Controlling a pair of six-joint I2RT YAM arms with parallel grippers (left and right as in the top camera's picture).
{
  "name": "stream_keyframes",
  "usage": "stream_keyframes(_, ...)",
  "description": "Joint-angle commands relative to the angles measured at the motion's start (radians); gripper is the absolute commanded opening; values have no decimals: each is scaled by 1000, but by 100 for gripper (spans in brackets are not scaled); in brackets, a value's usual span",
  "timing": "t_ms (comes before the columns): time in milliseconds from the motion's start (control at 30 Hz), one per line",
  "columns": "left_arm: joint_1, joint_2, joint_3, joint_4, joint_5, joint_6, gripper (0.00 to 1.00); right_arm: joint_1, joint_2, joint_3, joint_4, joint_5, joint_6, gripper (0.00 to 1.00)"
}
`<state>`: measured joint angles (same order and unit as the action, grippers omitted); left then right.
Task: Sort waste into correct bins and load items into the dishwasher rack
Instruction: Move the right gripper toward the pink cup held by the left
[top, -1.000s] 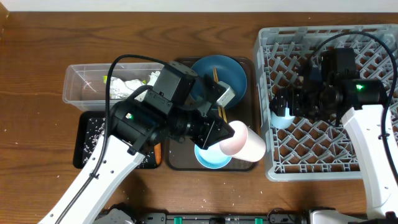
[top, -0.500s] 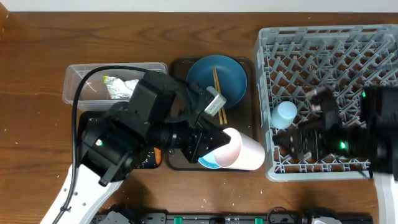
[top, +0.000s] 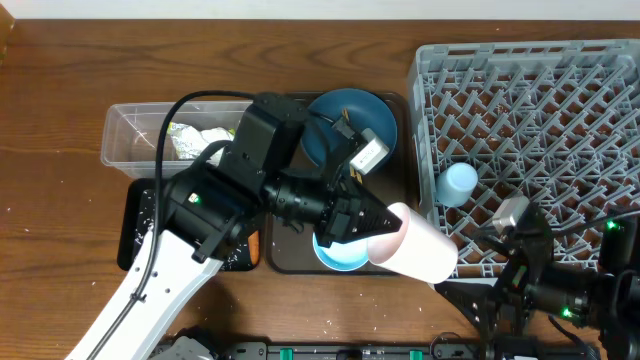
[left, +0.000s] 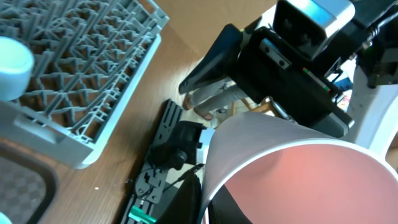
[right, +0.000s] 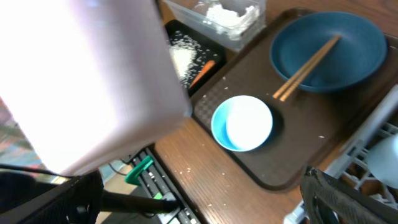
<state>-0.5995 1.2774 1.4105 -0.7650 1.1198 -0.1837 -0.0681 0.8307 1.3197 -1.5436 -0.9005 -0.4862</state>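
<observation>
My left gripper (top: 368, 226) (left: 208, 202) is shut on the wall of the pink cup (top: 418, 246) (left: 292, 168) and holds it tilted above the dishwasher rack's (top: 530, 100) (left: 81, 68) front left corner. My right gripper (top: 478, 268) (right: 199, 205) is open, just past the cup's far end; the cup (right: 93, 81) fills the right wrist view's left side. A light blue cup (top: 458, 183) (left: 11, 59) stands in the rack. The light blue bowl (top: 338, 258) (right: 242, 122) and the dark blue dish (top: 340, 120) (right: 328, 50) with chopsticks (top: 347, 128) (right: 308, 59) sit on the brown tray (top: 400, 160).
The clear tub (top: 135, 150) holds white tissue (top: 200, 140) (right: 224, 12). The black tray (top: 140, 225) (right: 180, 56) holds rice grains, with the carrot (top: 253, 243) (right: 202, 73) at its right edge. The table's front edge lies under my right arm.
My right arm left the light blue cup in the rack and swung down to the table's front right. My left arm carried the pink cup rightward toward it.
</observation>
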Motion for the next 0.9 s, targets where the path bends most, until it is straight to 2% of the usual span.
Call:
stream_keyframes(0, 5, 17, 3, 16, 58, -5, 8, -9, 0, 8, -27, -104, -109, 99)
stream_keyframes(200, 57, 33, 3, 23, 60, -5, 9, -9, 0, 8, -60, -158, -201, 99)
stream_keyframes(367, 66, 50, 3, 24, 156, -5, 9, -9, 0, 8, -53, -221, -280, 99)
stream_keyframes(600, 66, 71, 3, 35, 250, -5, 9, -9, 7, 8, -7, -240, -282, 99)
stream_keyframes(867, 66, 70, 3, 43, 261, -5, 9, -9, 10, 7, 23, -285, -282, 99)
